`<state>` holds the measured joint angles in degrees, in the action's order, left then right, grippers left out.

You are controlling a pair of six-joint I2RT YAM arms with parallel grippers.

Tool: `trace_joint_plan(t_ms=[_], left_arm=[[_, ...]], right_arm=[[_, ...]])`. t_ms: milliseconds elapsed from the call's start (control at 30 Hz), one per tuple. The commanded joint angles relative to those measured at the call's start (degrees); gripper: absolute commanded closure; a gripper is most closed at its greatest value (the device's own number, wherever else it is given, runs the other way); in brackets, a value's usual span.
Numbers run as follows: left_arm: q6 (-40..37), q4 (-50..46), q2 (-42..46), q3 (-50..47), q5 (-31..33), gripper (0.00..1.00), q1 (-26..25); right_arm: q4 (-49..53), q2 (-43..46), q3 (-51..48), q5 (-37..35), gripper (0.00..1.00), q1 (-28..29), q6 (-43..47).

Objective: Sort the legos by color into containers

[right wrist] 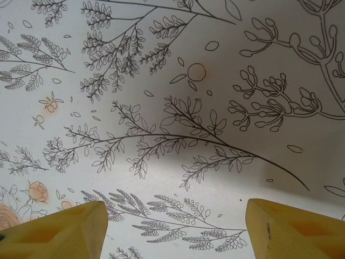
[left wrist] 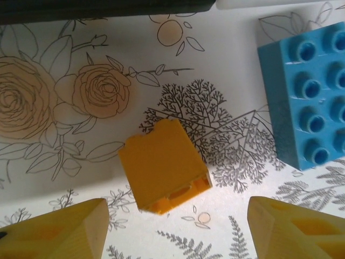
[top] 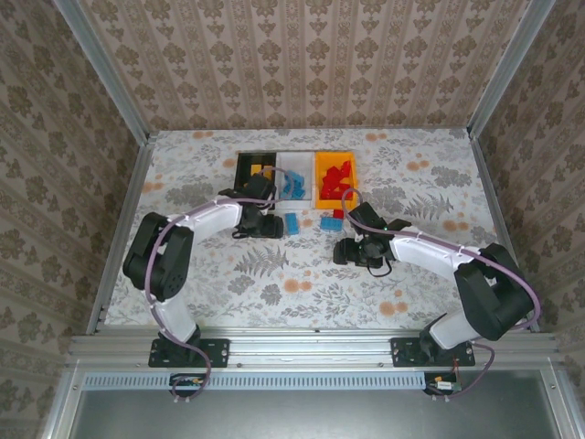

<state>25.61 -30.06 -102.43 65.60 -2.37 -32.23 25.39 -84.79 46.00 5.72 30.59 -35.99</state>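
Your left arm (top: 196, 222) arches forward from its base and bends right, setting the left gripper (left wrist: 178, 229) just short of the black bin (top: 247, 169). Its fingers stand apart. An orange-yellow lego (left wrist: 164, 167) lies tipped on its side on the floral tablecloth (right wrist: 161, 81) just ahead of the gap, untouched, and a blue lego (left wrist: 304, 102) sits studs-up to its right. Your right arm (top: 430, 249) stretches left across the table. The right gripper (right wrist: 175, 229) is parted low over the cloth, holding nothing. Blue bricks (top: 294, 186) lie in the white bin (top: 285, 157), and red bricks (top: 336, 176) in the orange bin (top: 320, 160).
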Motion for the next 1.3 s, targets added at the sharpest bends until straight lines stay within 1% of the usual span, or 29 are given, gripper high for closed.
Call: trace_joint_plan(t_ms=[0,233,400,467,500,667,900,1100,1167,1267], left_arm=[[-1.7,-2.2,-1.9,2.3,1.5,0.32,-0.1],[-2.1,-2.1,-5.5,4.8,1.7,0.35,-0.1],[-2.1,-1.4,-6.0,4.4,1.9,0.50,-0.1],[-2.2,-1.4,-5.9,4.3,1.8,0.62,-0.1],[-2.2,-1.3,-5.5,4.1,1.6,0.65,-0.1],[-2.3,-2.1,-2.7,3.0,1.8,0.66,0.0],[-2.9,-5.4,6.2,1.2,1.8,0.65,0.9],[-5.4,-7.6,13.4,4.0,1.5,0.64,3.4],[-7.0,-7.5,13.2,6.3,1.1,0.64,5.1],[-9.3,-9.0,9.1,12.1,0.0,0.63,8.4]], right_arm=[[-0.8,-0.3,0.8,1.1,0.30,-0.3,0.7],[-1.0,-0.6,0.8,1.4,0.30,-0.3,0.4],[-1.1,-0.5,0.8,1.5,0.30,-0.3,0.2],[-1.1,-0.6,0.7,1.7,0.30,-0.3,0.0],[-1.2,-0.7,0.8,1.8,0.30,-0.3,-0.1],[-1.4,-0.4,0.7,2.2,0.30,-0.2,-0.5],[-1.3,0.0,0.5,2.1,0.30,-0.2,-0.6],[-2.2,-1.3,0.7,2.5,0.30,0.2,-1.1],[-2.6,-2.0,1.0,2.8,0.30,0.4,-1.2],[-2.8,-2.6,1.2,2.9,0.30,0.8,-1.4]])
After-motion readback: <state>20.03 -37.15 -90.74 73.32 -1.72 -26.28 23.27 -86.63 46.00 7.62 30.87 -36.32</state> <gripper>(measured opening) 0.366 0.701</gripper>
